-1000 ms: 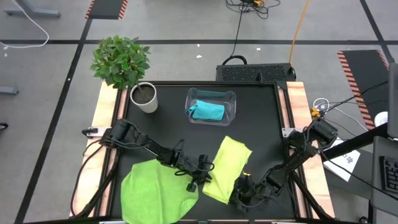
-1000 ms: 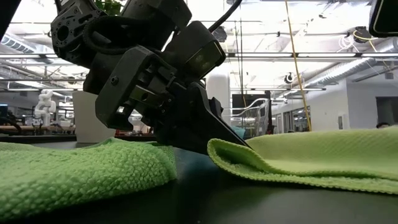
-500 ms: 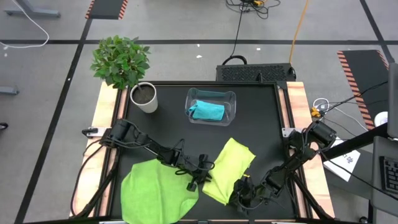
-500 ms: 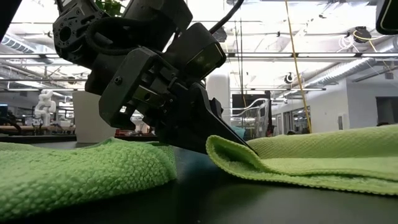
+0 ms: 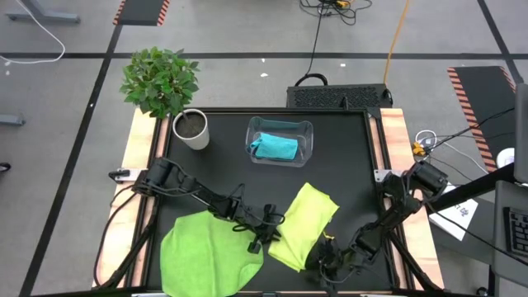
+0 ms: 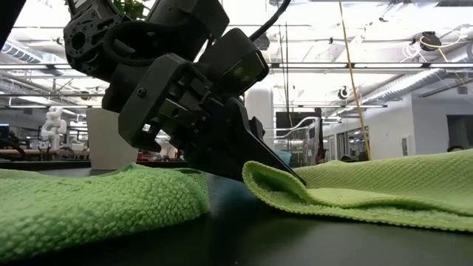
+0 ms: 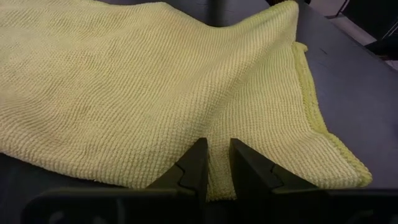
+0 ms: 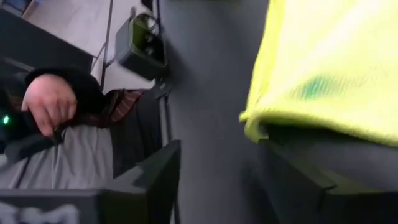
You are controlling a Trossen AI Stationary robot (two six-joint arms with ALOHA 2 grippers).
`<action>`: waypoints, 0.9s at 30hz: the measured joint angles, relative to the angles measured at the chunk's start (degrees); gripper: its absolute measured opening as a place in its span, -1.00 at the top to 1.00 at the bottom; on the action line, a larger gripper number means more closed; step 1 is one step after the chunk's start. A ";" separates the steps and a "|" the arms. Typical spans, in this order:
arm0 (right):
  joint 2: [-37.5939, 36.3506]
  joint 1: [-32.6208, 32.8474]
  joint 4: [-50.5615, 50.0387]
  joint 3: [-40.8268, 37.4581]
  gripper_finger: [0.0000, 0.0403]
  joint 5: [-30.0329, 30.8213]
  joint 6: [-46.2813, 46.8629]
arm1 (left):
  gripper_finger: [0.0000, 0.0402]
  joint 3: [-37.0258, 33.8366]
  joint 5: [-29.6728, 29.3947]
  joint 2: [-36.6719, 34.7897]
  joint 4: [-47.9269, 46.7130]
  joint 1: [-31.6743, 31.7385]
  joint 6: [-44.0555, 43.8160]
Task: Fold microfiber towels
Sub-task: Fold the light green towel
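No lettering, label, brand, number or sign that I can read shows in any view; the paper sheet (image 5: 459,210) beside my table (image 5: 346,165) carries dark marks too small to make out.

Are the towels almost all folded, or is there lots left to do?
Lots left. The pale yellow-green towel is in hand: it's doubled over, with the left tool at its edge and the right tool open beside its corner. The bright green towel lies spread out, not folded. The turquoise towel sits bunched in the clear bin. None looks finished.
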 joint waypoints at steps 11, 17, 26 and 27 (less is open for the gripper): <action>0.00 5.94 -0.45 -0.04 -0.27 6.41 -6.06 | 0.64 -0.24 0.18 -4.30 0.03 -0.44 -2.24; 0.00 7.63 1.30 -0.04 -0.24 14.03 -22.75 | 0.64 -0.17 0.35 -7.48 0.53 -0.98 -2.41; 0.24 5.85 1.52 0.00 -0.11 12.75 -42.31 | 0.64 -0.11 1.70 -10.52 -9.36 -2.73 -11.13; 0.76 5.50 1.80 0.03 -0.11 12.24 -44.31 | 0.64 -0.11 1.68 -10.50 -10.06 -3.32 -11.04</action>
